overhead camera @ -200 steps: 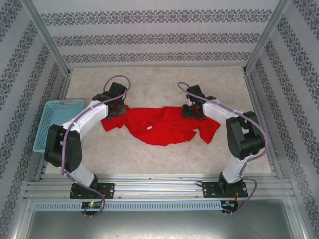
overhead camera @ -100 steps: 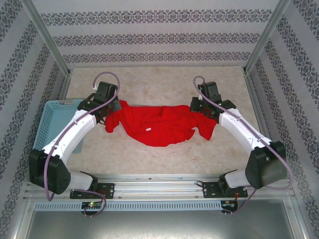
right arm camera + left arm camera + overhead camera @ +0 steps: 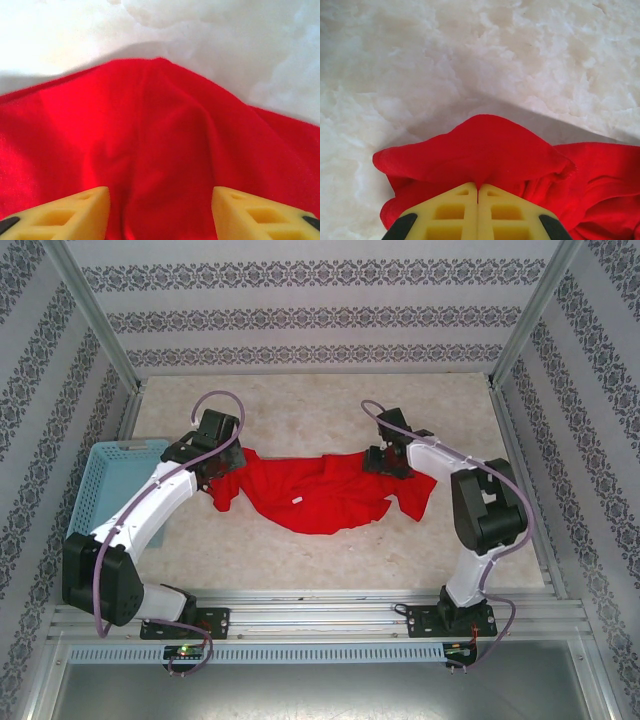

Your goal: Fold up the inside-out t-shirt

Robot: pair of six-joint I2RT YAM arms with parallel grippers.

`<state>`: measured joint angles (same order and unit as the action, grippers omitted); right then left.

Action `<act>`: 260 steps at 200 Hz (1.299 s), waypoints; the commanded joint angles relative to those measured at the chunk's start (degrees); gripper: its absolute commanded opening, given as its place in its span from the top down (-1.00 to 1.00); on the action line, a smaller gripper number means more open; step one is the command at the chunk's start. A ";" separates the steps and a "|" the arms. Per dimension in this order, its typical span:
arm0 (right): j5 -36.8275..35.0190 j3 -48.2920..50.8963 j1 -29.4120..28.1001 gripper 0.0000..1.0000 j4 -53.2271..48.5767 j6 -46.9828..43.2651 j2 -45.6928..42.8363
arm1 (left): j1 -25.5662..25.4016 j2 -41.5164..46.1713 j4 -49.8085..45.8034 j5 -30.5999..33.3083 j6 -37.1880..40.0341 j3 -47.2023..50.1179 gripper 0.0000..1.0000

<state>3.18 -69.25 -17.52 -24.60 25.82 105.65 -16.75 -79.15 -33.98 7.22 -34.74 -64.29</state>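
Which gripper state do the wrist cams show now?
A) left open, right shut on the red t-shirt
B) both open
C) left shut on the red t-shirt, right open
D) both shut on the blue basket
C: in the left wrist view the left gripper has its yellow fingers pressed together with a fold of the red t-shirt pinched at their tips, while the right gripper holds its fingers wide apart over the cloth.

You're looking at a pale, marbled worktop (image 3: 320, 410) boxed in on three sides by white walls (image 3: 320, 300) with dark floral stripes (aluminium posts (image 3: 90, 310) at the far corners), evenly lit.
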 commanded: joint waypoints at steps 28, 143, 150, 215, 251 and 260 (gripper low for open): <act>0.72 -5.54 -1.10 0.61 -1.40 -0.08 4.30 | 0.66 -0.49 1.90 -0.28 0.14 1.07 1.00; -7.47 0.14 2.16 1.00 -4.57 -2.11 -34.79 | 1.48 14.83 -0.44 3.72 0.09 -3.26 1.00; -7.45 -0.48 2.60 1.00 -4.89 -2.08 -37.76 | 1.54 16.59 -0.63 3.49 0.10 -4.69 1.00; -3.40 -15.76 3.81 1.00 -10.14 -2.61 -56.73 | 1.52 28.29 0.47 -4.49 0.71 -20.23 1.00; -4.74 -13.61 3.94 1.00 -11.30 -1.72 -54.58 | 1.53 21.72 -5.66 -1.91 1.34 -22.84 1.00; -5.24 -13.96 3.93 1.00 -12.71 -1.71 -53.11 | 1.48 18.53 -8.77 -2.32 2.12 -24.82 1.00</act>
<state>-0.60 -84.51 -13.98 -32.73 23.81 46.11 -15.99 -51.31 -34.74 4.69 -34.68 -86.83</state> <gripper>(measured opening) 0.060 0.047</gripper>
